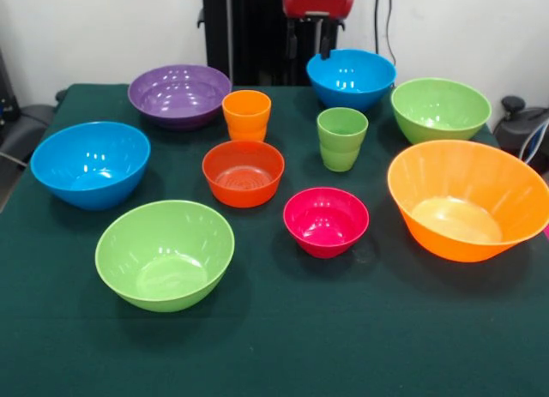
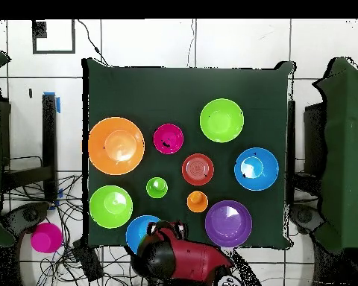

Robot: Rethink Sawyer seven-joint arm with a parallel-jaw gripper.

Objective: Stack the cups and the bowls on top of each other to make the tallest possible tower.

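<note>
All cups and bowls stand apart, upright, on the dark green cloth; none is stacked. The orange cup (image 1: pixel 246 114) (image 2: pixel 198 201) and the light green cup (image 1: pixel 341 138) (image 2: pixel 156 187) are mid-table. The small red-orange bowl (image 1: pixel 243 172) (image 2: pixel 198 169) and the magenta bowl (image 1: pixel 326 221) (image 2: pixel 168 138) sit nearer the front. Around them are the purple bowl (image 1: pixel 180 95), two blue bowls (image 1: pixel 90 164) (image 1: pixel 351 78), two green bowls (image 1: pixel 165 254) (image 1: pixel 440 110) and the largest orange bowl (image 1: pixel 467 200). My gripper (image 1: pixel 310 45) hangs open and empty at the far edge, above the left rim of the far blue bowl.
The red arm (image 2: pixel 183 258) reaches over the table's base-side edge and covers part of one blue bowl (image 2: pixel 141 231). A magenta round object (image 2: pixel 46 237) lies on the floor off the table. Dark chairs stand at both sides.
</note>
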